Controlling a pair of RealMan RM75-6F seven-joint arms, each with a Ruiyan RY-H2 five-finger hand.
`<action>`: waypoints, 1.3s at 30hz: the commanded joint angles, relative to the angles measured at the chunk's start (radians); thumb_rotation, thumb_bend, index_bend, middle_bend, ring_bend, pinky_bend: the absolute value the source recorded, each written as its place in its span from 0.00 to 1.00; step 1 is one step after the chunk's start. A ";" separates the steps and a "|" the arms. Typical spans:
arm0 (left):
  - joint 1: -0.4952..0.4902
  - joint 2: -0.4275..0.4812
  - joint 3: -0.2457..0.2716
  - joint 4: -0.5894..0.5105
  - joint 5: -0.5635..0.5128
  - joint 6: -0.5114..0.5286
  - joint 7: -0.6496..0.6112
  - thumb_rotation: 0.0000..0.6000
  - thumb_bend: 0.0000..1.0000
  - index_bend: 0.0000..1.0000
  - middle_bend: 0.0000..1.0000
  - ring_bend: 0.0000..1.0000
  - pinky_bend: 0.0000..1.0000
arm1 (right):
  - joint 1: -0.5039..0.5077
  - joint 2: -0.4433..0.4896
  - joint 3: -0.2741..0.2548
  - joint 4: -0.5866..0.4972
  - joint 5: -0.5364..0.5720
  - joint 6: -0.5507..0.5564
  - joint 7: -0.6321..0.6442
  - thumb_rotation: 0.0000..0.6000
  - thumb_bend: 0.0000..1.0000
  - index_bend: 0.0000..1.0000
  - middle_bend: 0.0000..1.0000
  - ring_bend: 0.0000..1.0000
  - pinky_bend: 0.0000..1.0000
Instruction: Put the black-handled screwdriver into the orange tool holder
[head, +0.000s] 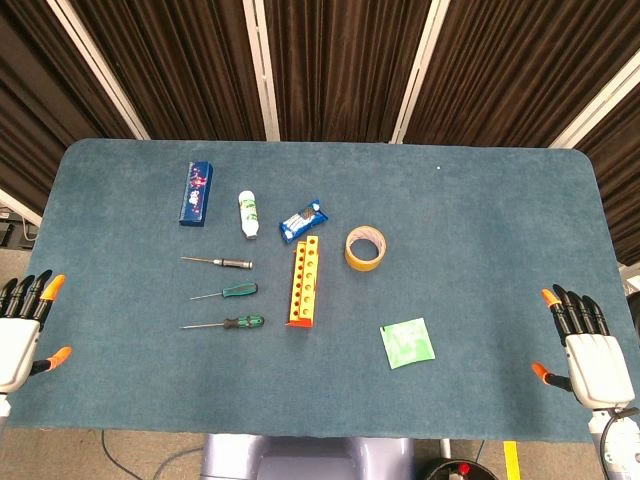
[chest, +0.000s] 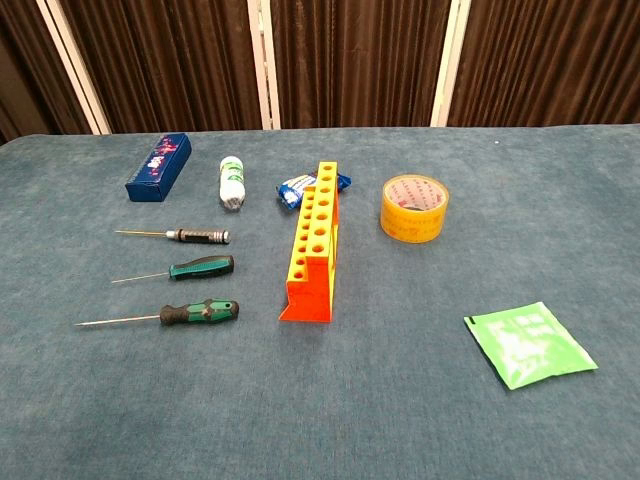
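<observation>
The black-handled screwdriver (head: 217, 262) (chest: 175, 235) lies flat on the blue table, farthest back of three screwdrivers, tip pointing left. To its right stands the orange tool holder (head: 306, 282) (chest: 313, 241), a stepped block with rows of holes on top. My left hand (head: 22, 330) hovers at the table's left edge, fingers apart, holding nothing. At the right front edge, my right hand (head: 584, 347) is spread and holds nothing as well. Both hands are far from the screwdriver and appear only in the head view.
Two green-handled screwdrivers (chest: 191, 268) (chest: 183, 314) lie in front of the black one. Behind sit a blue box (chest: 158, 167), a white bottle (chest: 232, 182) and a blue packet (chest: 300, 187). A yellow tape roll (chest: 414, 207) and a green sachet (chest: 529, 344) lie right of the holder.
</observation>
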 joint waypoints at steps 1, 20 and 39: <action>0.000 0.001 0.002 -0.001 0.000 -0.001 -0.001 1.00 0.00 0.00 0.00 0.00 0.00 | -0.001 0.004 -0.001 -0.005 -0.002 0.002 0.000 1.00 0.03 0.00 0.00 0.00 0.00; -0.050 0.008 -0.018 -0.019 -0.004 -0.058 0.051 1.00 0.00 0.00 0.00 0.00 0.00 | 0.005 -0.005 -0.001 -0.001 0.012 -0.018 0.002 1.00 0.03 0.00 0.00 0.00 0.00; -0.391 -0.210 -0.222 0.028 -0.339 -0.377 0.353 1.00 0.14 0.42 0.00 0.00 0.00 | 0.007 0.003 0.005 -0.007 0.030 -0.031 0.063 1.00 0.03 0.00 0.00 0.00 0.00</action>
